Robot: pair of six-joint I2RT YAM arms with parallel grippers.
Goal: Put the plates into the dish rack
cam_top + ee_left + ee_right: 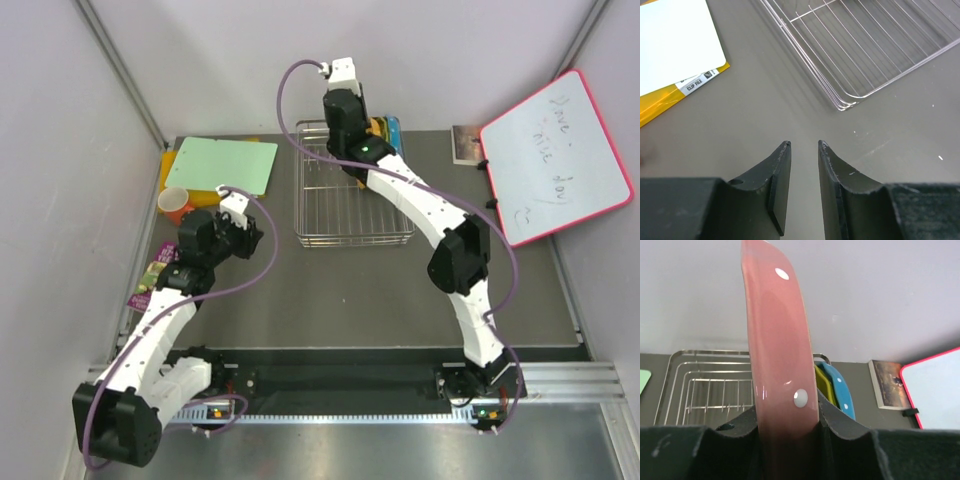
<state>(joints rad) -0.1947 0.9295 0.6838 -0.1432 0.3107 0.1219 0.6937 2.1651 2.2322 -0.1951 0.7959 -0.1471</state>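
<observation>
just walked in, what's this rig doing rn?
Loading plates. The right end effector grips the pink plate on edge, above the far end of the dish rack. The yellow-green plate and blue plate stand upright at the rack's far right corner. The left end effector is empty, jaws slightly apart, over the table near the rack's corner.

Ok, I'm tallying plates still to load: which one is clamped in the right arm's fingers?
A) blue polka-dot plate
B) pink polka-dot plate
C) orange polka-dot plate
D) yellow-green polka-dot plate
B: the right wrist view shows the round pink polka-dot plate upright on edge, pinched between the right fingers.
</observation>
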